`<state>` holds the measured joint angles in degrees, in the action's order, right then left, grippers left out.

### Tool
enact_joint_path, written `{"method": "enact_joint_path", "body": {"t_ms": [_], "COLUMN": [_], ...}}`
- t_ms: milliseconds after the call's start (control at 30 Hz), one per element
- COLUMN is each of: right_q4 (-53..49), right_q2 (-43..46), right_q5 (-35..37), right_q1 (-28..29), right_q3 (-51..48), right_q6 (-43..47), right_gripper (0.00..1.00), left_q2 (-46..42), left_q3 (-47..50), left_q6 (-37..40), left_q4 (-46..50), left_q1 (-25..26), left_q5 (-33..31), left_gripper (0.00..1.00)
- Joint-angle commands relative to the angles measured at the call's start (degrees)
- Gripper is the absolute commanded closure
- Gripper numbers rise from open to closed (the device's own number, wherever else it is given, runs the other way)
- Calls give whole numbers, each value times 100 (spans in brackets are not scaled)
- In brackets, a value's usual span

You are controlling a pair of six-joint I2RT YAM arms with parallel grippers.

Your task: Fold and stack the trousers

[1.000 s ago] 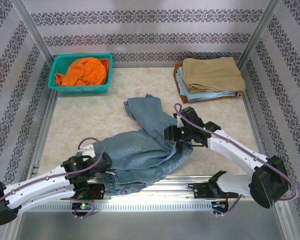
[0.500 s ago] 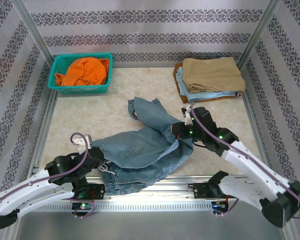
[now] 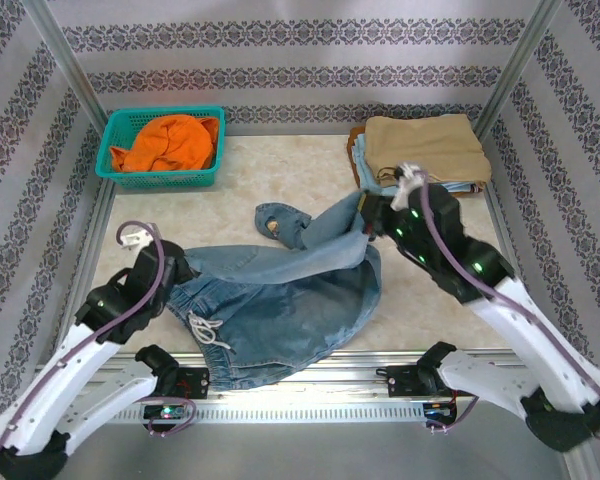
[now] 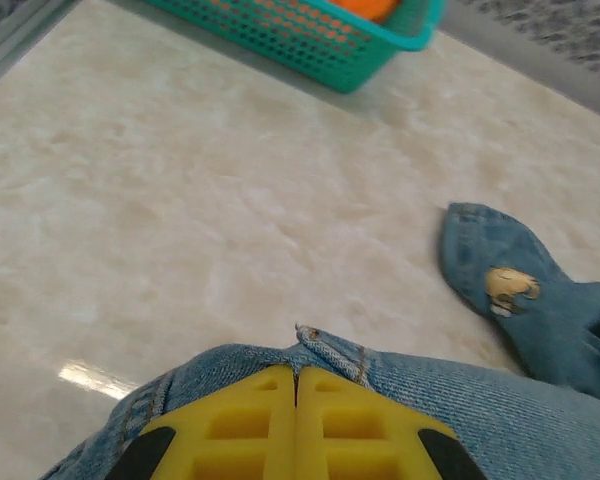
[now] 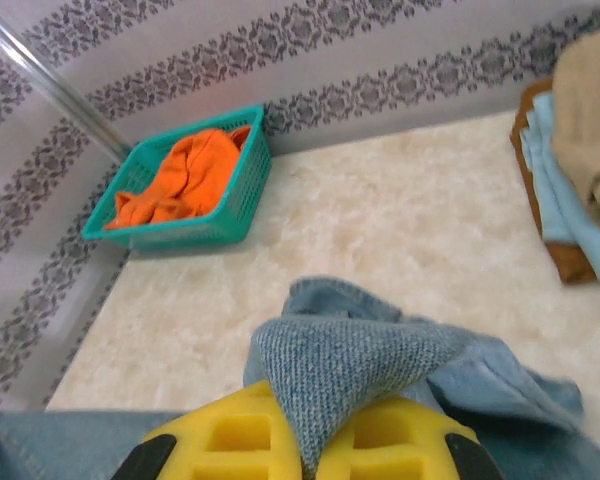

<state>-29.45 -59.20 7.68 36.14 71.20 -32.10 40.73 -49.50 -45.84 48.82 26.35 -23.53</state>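
Both arms are gripping the trousers (image 3: 280, 295) in what looks like the spreading step before the fold. The left gripper (image 4: 296, 378) is clamping shut on a stitched edge of the denim, which is bunching just beyond its yellow fingertips. The right gripper (image 5: 302, 425) is pinching a peak of fabric that is poking up between its closed jaws. The jeans are hanging slack between the two grippers over the table (image 3: 230, 200), with one cuff curling beyond the span and the drawstring waist sagging toward the arm bases. Judging by the wrinkles, the garment is not yet lying flat — the next move is calling for an even pull apart and a smooth lay-down, short of the folded stack (image 3: 425, 145) sitting near the right gripper.
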Motion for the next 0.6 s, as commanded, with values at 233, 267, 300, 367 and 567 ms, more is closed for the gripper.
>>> {"method": "enact_joint_path", "body": {"t_ms": [233, 267, 300, 367, 567], "right_q4": [169, -138, -413, -1181, -1406], "right_q2": [-5108, -5574, -6036, -6682, -5883], "right_q5": [-1480, -1727, -2136, -2390, -1649], "right_q1": [-634, -643, -643, -643, -738], "right_q3": [4801, 5481, 6227, 7299, 5794], "right_q6": [406, 449, 558, 699, 952], "right_gripper": [100, 95, 77, 43, 26], "left_q2": [1332, 1416, 1490, 1550, 1847], "left_q3": [664, 715, 783, 965, 1280], "left_q6": [387, 320, 250, 99, -64], "left_q4": [-2048, -2121, -2156, -2269, -2598], "left_q1": [-3464, -3568, -3660, -3809, -4164], "left_q5": [2815, 2851, 2835, 2831, 3252], "left_gripper": [100, 100, 100, 100, 64]}}
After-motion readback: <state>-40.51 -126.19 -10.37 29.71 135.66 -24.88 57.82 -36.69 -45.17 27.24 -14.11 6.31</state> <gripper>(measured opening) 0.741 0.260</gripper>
